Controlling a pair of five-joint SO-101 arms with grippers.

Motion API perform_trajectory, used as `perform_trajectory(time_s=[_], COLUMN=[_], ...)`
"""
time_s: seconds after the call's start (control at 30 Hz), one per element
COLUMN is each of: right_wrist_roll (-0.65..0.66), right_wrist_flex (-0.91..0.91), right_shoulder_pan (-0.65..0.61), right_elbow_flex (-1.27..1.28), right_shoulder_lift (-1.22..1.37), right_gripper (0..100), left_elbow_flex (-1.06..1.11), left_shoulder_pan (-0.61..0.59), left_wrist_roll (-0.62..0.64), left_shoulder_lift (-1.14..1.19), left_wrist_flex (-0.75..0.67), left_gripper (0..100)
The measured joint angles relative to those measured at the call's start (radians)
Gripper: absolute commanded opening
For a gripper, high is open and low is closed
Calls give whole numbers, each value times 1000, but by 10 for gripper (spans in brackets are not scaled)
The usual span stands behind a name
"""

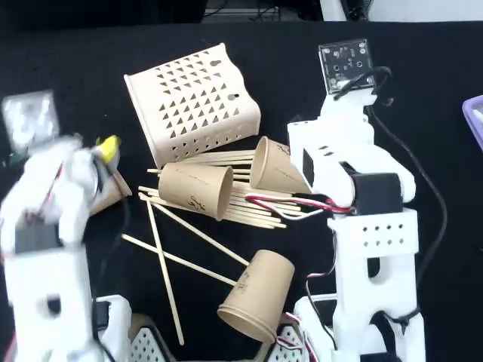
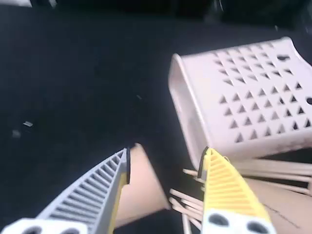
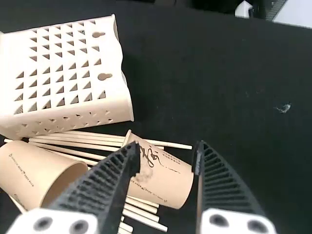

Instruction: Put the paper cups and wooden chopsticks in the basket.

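Black table (image 1: pixel 441 68) | basket (image 1: pixel 192 102) on its side | left jaws spread | right jaws spread

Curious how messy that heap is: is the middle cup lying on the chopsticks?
Touching. The high view shows the middle cup lying across the chopsticks, which stick out from under it on both sides.

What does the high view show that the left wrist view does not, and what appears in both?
The high view adds a paper cup lying near the front edge and stray chopsticks scattered beside it. The left wrist view adds the left gripper up close, its fingers open with a cup on the table beyond them. Both share the basket lying on its side and the chopstick pile beside it.
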Motion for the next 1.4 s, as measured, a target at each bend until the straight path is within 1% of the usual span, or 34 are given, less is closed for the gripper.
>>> perform_trajectory(time_s=[0.1,0.23,0.33,0.43,0.57,0.8,0.93,1.0,1.1,1.17,1.33,1.4], right_wrist_roll=[0,0,15,54,78,80,80,80,80,80,80,80], right_wrist_flex=[0,0,0,-8,-57,-118,-155,-166,-166,-169,-169,-169], right_shoulder_pan=[-3,0,0,0,-2,2,41,55,63,63,63,63], right_elbow_flex=[52,118,150,183,244,284,284,284,284,284,284,284], right_shoulder_lift=[0,2,2,2,2,2,2,2,2,2,2,2], right_gripper=[188,188,188,187,187,187,187,187,187,187,187,187], left_elbow_flex=[-207,-468,-631,-760,-861,-911,-942,-953,-957,-959,-957,-921], left_shoulder_pan=[64,114,123,123,124,92,80,72,69,71,57,54], left_wrist_roll=[37,49,51,54,54,55,55,55,55,55,51,55], left_shoulder_lift=[311,678,881,1022,1123,1214,1246,1263,1287,1295,1350,1382], left_wrist_flex=[71,141,180,193,193,193,193,187,181,180,180,195], left_gripper=[251,251,246,246,245,245,241,193,91,45,30,30])
